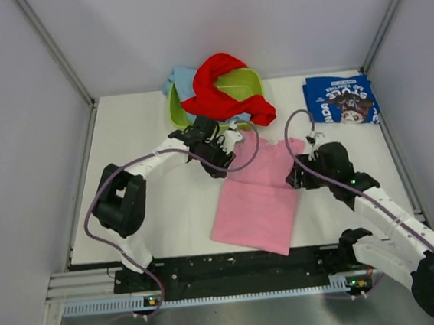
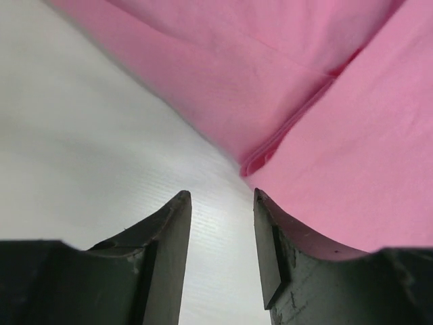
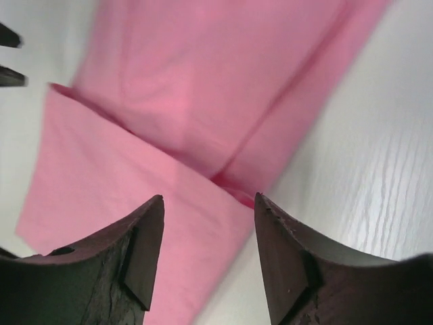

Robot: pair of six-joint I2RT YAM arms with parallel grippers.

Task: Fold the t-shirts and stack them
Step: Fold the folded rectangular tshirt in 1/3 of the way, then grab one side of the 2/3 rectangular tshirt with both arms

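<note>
The pink t-shirt (image 1: pixel 257 197) is laid flat mid-bench (image 1: pixel 168 213), folded into a long tilted strip, one layer turned over another; the navy printed t-shirt (image 1: pixel 342 99) is set folded at the far right; the red t-shirt (image 1: pixel 225 91) is draped crumpled over the green tub (image 1: pixel 246 83); the light blue t-shirt (image 1: pixel 182 80) is bunched at the tub's left rim.

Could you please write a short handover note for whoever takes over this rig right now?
Left tool: open, empty, at the pink shirt's left edge, about midway along.
Right tool: open, empty, by its right edge.
Navy shirt: folded, far right.
Red shirt, light blue shirt: heaped on the tub.
Done: navy; pink looks partly folded.
Left: finish pink, fold red and light blue, stack all.
</note>
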